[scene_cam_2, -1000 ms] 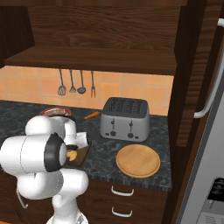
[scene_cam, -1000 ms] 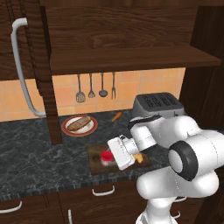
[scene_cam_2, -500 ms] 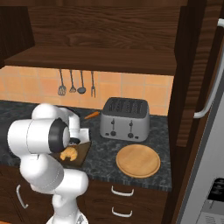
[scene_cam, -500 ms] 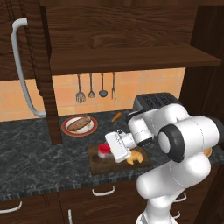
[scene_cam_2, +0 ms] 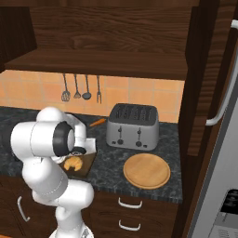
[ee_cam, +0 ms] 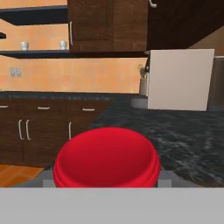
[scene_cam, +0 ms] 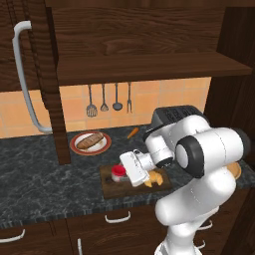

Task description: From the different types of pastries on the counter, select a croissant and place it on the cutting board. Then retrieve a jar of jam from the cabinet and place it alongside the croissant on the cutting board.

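The cutting board [scene_cam: 135,185] lies on the counter [scene_cam: 40,179] in front of me. The croissant [scene_cam: 154,178] rests on its right part, seen also in the right base view as the croissant [scene_cam_2: 73,162] on the cutting board [scene_cam_2: 87,160]. My gripper [scene_cam: 121,173] reaches left over the board and is shut on the jar of jam [scene_cam: 117,171], low at the board's left part. Whether the jar touches the wood I cannot tell. In the hand view the jar's red lid [ee_cam: 106,153] sits close between my gripper [ee_cam: 106,177] fingers. The loaf-shaped roll [scene_cam: 89,140] lies on a plate behind.
A toaster [scene_cam_2: 132,125] stands behind the board to the right, with a round light-wood disc [scene_cam_2: 146,170] in front of it. A thin orange stick [scene_cam: 132,132] lies near the wall. The cabinet door with its curved grey handle [scene_cam: 25,79] hangs open at the left.
My elbow has swung up and to the right while the hand crept slightly left and back over the board. The jar stays in my fingers, almost in place. The croissant has not moved.
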